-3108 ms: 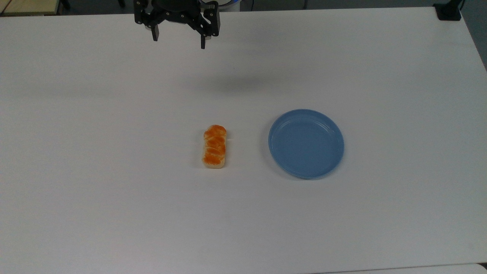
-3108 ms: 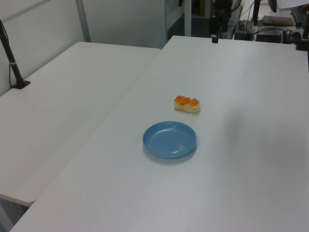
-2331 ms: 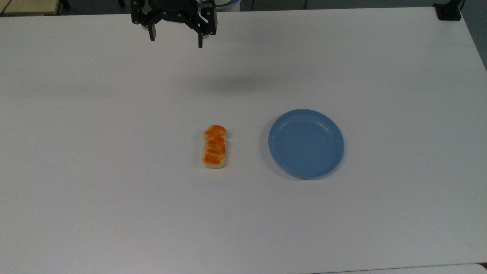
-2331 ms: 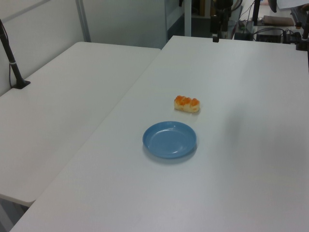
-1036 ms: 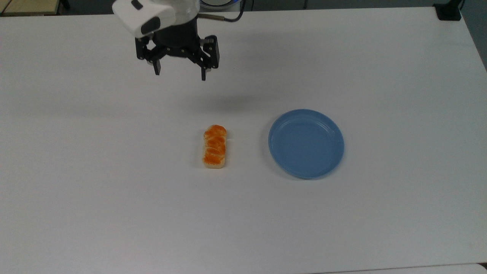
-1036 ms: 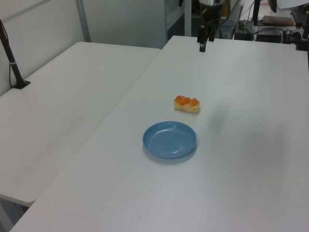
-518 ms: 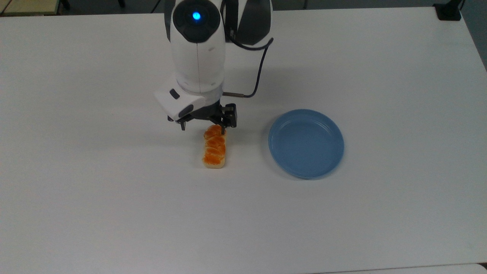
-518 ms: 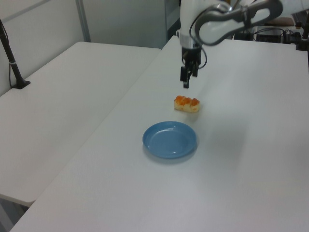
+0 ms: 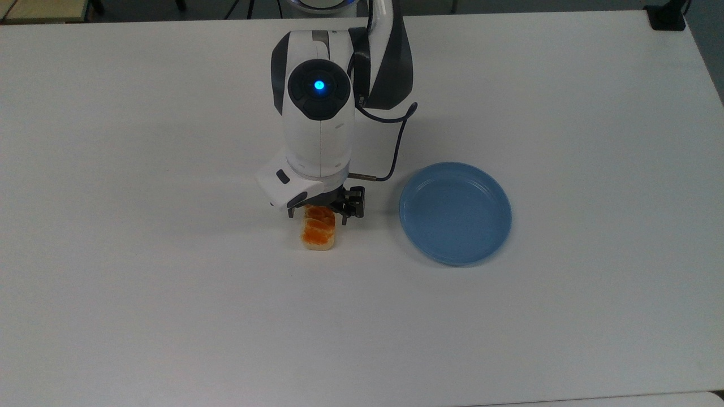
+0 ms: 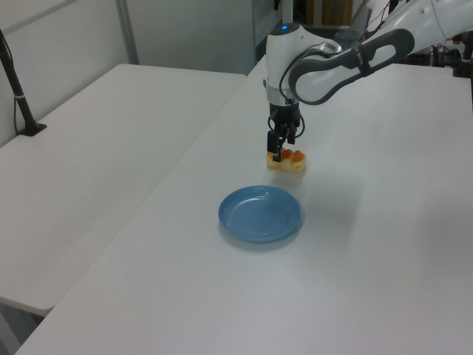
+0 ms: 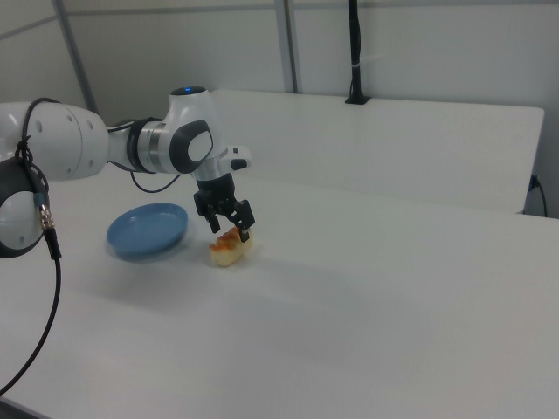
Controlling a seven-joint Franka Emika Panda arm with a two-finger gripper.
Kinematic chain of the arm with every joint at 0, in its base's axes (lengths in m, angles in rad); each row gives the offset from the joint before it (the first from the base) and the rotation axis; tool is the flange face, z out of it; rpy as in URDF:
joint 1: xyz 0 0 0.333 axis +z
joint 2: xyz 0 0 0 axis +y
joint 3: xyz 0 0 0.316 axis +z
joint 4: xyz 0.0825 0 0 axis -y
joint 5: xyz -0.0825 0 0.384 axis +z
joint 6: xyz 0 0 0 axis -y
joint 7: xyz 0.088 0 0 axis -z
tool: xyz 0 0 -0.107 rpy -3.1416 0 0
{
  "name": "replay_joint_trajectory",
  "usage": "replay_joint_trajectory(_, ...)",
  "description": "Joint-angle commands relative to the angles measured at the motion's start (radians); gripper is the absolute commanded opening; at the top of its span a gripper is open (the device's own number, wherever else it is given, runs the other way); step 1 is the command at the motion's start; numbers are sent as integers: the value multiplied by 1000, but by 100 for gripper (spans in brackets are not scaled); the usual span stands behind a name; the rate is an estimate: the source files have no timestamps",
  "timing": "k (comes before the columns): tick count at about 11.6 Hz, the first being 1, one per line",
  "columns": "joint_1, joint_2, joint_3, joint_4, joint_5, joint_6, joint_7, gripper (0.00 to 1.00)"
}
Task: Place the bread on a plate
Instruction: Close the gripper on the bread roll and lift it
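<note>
Bread, a small oblong toy loaf [image 9: 319, 233] with a glossy orange-brown segmented top and pale cream sides, lies on the plain white table [image 9: 141, 294]. The black two-finger gripper [image 9: 318, 216] on the white Panda arm [image 9: 319, 130] is over the loaf's far end, fingers spread apart and straddling it, one on each long side; contact cannot be told. The round light-blue plastic plate [image 9: 455, 213] sits well apart on the top view's right of the loaf. No writing or brand mark is legible.
</note>
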Motion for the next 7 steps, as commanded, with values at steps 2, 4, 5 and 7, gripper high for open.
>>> replay_joint_trajectory(2, 19, 31, -4, -8, -13, 48, 108, 83)
replay_joint_trajectory(4, 20, 33, -4, -16, -16, 50, 102, 72)
replay_joint_trajectory(5, 20, 28, -4, -15, -16, 44, 98, 61)
replay_joint_trajectory(7, 23, -7, -4, -2, -11, 18, 84, 59)
